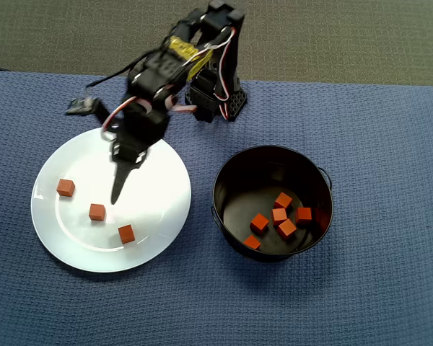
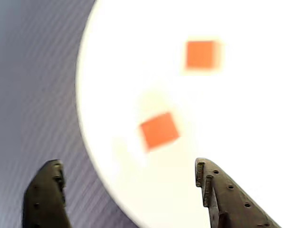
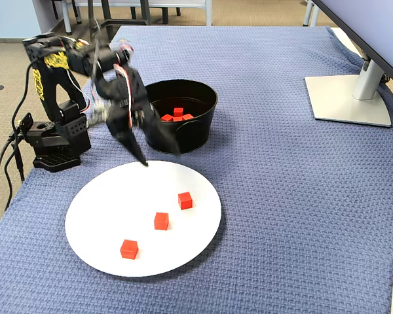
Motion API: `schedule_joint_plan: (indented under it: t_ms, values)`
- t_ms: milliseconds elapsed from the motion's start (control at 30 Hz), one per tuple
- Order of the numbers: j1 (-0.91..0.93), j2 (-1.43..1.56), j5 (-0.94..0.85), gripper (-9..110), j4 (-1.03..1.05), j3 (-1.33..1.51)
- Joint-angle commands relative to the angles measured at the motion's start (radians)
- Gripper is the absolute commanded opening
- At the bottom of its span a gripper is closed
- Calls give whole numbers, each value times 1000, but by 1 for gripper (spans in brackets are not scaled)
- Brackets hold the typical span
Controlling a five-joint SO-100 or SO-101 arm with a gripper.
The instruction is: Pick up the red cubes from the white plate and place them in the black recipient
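Beside black recipient (image 1: pixel 227 209) — monitor stand (image 3: pixel 347 98), nothing blocking

I worked in what looked like an office. My worktop (image 3: pixel 281 216) was draped in a blue woven cloth, a monitor's flat grey stand (image 3: pixel 349 98) stood at its far corner, and beyond lay dull carpet (image 1: pixel 332 36) with chair legs (image 3: pixel 105 10) on it.
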Motion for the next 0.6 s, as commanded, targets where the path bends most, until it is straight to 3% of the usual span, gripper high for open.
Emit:
schedule_joint_plan:
  t_ms: [0, 433, 567]
  values:
    - [43, -143, 23, 26, 21, -158]
    - [75, -601, 37, 26, 250, -629]
    - [61, -658, -87, 27, 311, -695]
